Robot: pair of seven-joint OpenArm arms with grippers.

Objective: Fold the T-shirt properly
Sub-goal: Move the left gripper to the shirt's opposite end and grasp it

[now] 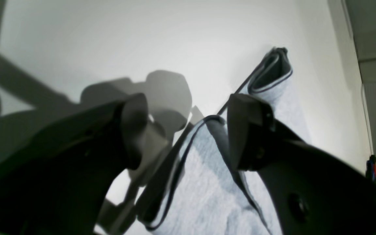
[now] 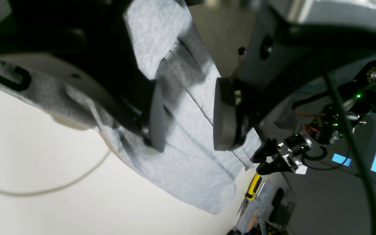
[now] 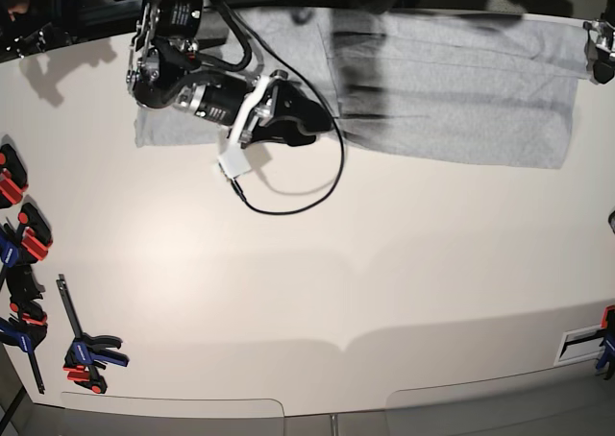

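R gripper (image 2: pixel 188 120): jaws apart, grey cloth of the T-shirt (image 3: pixel 452 81) lying well below the pads (image 2: pixel 223 114), not pinched as far as seen. In base view it sits over the shirt's near edge, left-centre. L gripper (image 1: pixel 188 130): jaws wide, nothing held; a folded hem lies well below the tips, at the shirt's corner near the table's (image 3: pixel 384 282) right edge.

Shirt lies spread flat along far edge of table, w/ one folded band.

Step, my read: taking hold of the edge for a fold. Next: both close on cloth, lift together, keep edge taut.
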